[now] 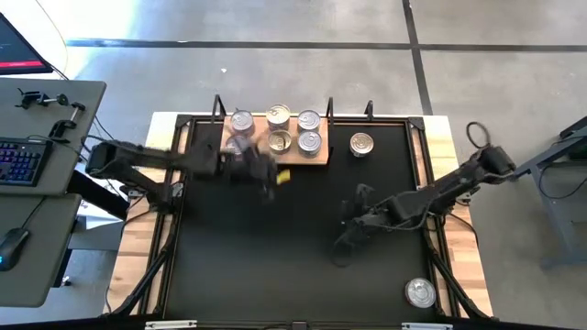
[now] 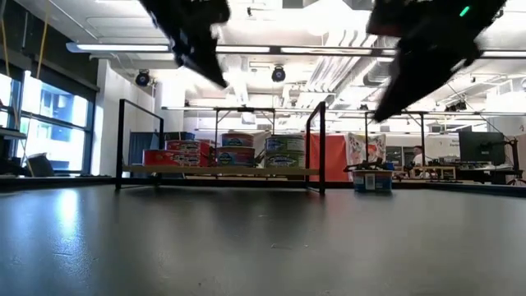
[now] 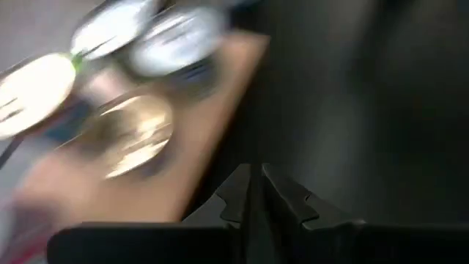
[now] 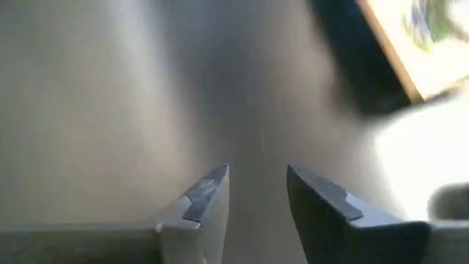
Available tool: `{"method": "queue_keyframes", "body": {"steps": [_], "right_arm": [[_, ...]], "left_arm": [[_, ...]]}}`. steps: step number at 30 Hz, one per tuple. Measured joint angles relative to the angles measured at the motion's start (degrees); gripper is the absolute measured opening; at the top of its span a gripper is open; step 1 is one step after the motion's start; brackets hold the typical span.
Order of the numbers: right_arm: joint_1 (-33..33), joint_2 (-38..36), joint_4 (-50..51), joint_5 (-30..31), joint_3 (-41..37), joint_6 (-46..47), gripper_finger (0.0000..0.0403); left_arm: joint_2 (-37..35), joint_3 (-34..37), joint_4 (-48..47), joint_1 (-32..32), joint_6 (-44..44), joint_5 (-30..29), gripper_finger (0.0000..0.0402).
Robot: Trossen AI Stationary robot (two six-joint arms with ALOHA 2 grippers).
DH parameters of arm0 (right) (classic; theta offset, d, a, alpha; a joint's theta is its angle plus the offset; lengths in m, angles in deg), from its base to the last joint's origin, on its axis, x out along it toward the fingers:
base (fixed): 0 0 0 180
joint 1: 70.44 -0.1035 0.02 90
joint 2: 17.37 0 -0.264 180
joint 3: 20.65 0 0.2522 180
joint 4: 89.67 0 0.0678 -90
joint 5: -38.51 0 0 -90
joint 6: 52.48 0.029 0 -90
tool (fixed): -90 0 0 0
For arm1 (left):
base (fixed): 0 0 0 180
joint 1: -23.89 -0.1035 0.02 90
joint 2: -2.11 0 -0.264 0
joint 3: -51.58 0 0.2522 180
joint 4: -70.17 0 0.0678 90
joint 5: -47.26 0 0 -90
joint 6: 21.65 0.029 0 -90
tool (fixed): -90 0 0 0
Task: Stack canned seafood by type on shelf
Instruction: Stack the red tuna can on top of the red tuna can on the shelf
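The light-brown wooden shelf [image 1: 323, 160] lies at the table's far side and carries several flat tins [image 1: 309, 120], silver and gold topped. The low view shows tins stacked on the shelf [image 2: 222, 170]. One silver-topped tin [image 1: 362, 144] stands on the black table just right of the shelf, another [image 1: 420, 292] near the table's near right corner. My left gripper [image 1: 273, 174] hovers at the shelf's near edge, shut and empty [image 3: 253, 192]. My right gripper [image 1: 347, 236] hangs over the table's middle right, open and empty [image 4: 256, 192].
A black metal frame [image 2: 319, 144] with upright posts stands around the shelf area. A desk with a keyboard [image 1: 20, 160] stands left of the table. Bare black table surface [image 1: 257, 266] spreads across the near half.
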Motion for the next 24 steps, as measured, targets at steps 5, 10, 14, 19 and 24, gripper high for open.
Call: {"method": "queue_keyframes", "body": {"steps": [5,10,14,19,24], "right_arm": [[-5.5,-1.75,23.56,-14.42,7.8,11.93,0.0097],[-14.92,-1.67,26.34,-29.9,8.54,25.61,0.0048],[-24.24,-1.67,25.16,-32.93,7.16,44.29,0.0016],[-34.86,0.17,19.19,-33.61,6.1,72.55,0.0003],[-40.31,4.71,16.22,-42.13,6.1,85.58,0.0001]], "left_arm": [[1.41,8.79,24.72,14.15,0.5,-1.27,0.0023],[7.17,19.52,58.96,24.64,5.73,-6.98,0.0023],[13.67,23.98,79.67,28.27,11.33,-7.49,0.0023],[18.39,23.84,86.34,29.74,14.15,-7.5,0.0023],[19.03,23.73,86.25,29.28,15.4,-7.5,0.0023]]}}
